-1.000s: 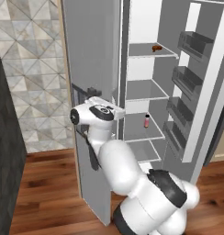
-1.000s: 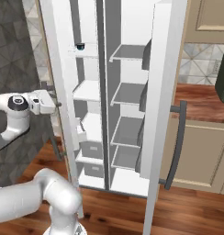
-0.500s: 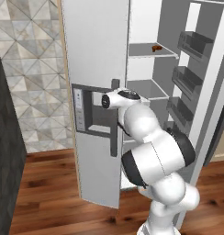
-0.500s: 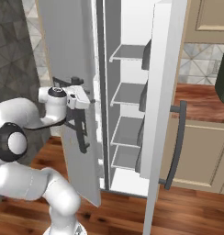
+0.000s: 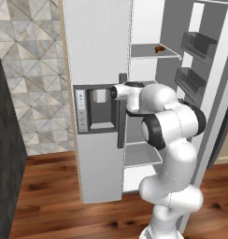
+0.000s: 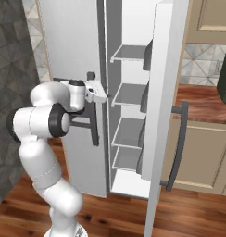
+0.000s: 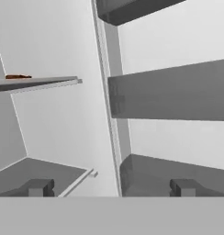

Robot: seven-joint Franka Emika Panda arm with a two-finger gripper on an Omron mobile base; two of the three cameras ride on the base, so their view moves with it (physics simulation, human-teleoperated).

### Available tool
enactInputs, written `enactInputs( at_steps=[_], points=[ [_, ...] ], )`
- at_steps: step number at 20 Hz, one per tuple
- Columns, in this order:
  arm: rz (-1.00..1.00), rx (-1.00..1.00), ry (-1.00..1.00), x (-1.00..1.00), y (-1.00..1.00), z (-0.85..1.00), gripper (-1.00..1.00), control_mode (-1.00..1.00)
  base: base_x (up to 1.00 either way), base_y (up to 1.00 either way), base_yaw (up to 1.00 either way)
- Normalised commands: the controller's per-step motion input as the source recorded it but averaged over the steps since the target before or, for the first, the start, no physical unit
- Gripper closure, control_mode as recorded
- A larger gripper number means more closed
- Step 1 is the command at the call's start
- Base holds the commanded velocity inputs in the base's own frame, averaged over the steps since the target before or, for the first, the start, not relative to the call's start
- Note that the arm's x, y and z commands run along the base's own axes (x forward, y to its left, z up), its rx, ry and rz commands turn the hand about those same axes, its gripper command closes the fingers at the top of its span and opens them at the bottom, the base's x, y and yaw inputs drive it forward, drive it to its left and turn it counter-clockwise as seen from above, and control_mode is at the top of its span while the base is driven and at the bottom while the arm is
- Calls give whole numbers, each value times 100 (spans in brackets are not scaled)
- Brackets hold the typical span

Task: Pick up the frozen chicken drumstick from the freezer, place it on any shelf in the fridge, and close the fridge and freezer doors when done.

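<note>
On fridge [image 5: 148,79] shelf, drumstick [image 5: 159,48], claw [image 7: 109,187] spread wide, empty

Even, flat light all round, no glare; soft faint shadows under the shelves; edges slightly blocky, nothing blurred.
</note>
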Motion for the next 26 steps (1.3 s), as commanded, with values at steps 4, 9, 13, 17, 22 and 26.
enactInputs(
  at_steps=[4,9,13,17,22,26],
  points=[
    [-8,0,0,81,0,0,-100,-100,0,0,0],
    [-5,5,6,12,0,28,-100,-100,0,0,0],
    [-1,4,-1,-75,0,100,-100,-100,0,0,0],
    [0,1,0,-99,8,100,-100,-100,0,0,0],
    [2,7,1,-100,24,79,-100,-100,0,0,0],
    [10,5,4,-100,35,41,-100,-100,0,0,0]
  ],
)
